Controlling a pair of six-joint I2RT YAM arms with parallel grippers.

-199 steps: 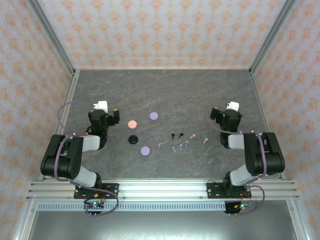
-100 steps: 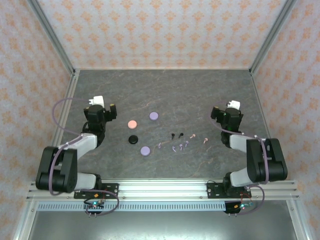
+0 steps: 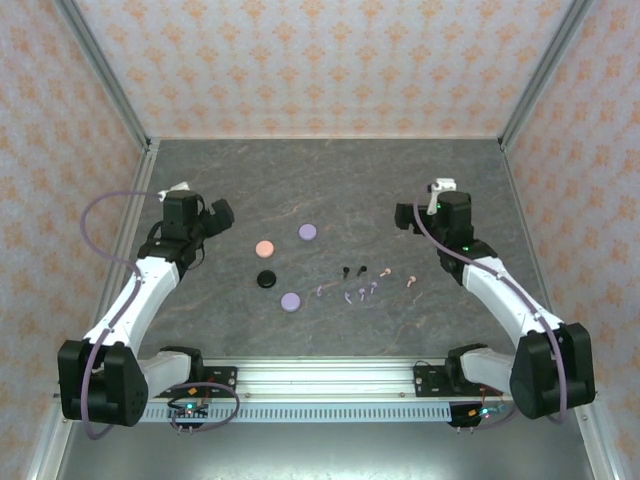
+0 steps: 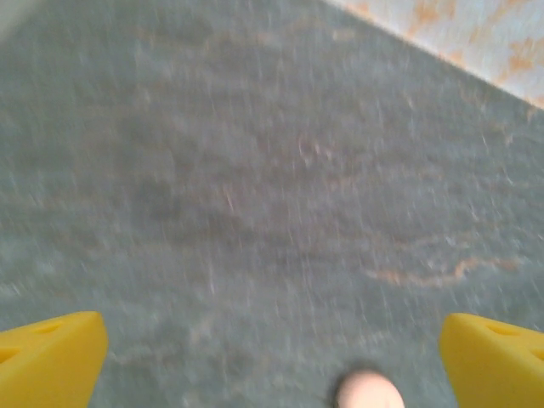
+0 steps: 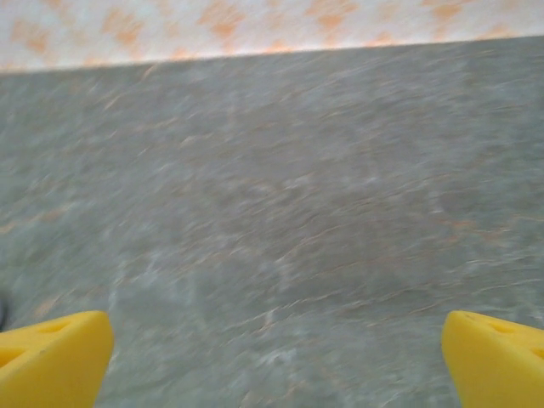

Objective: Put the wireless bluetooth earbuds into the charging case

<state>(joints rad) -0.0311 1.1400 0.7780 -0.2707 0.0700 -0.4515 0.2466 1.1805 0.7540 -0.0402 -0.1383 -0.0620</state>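
Earbuds (image 3: 361, 292): scattered loose mid-counter (image 3: 330, 180), right of near lilac puck (image 3: 290, 300) and black puck (image 3: 265, 279). Farther back, pink puck (image 3: 264, 248), second lilac puck (image 3: 307, 231). Beyond, left gripper (image 3: 218, 215) and right gripper (image 3: 405, 215), fingers spread wide, holding nothing.

The right pincer (image 5: 276, 370) gapes wide over blurred grey table (image 5: 280, 195), a seemingly patterned wall (image 5: 255, 25) beyond.

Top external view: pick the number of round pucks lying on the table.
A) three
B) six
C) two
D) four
D: the pink puck, the black puck, the far lilac puck and the near lilac puck make four.
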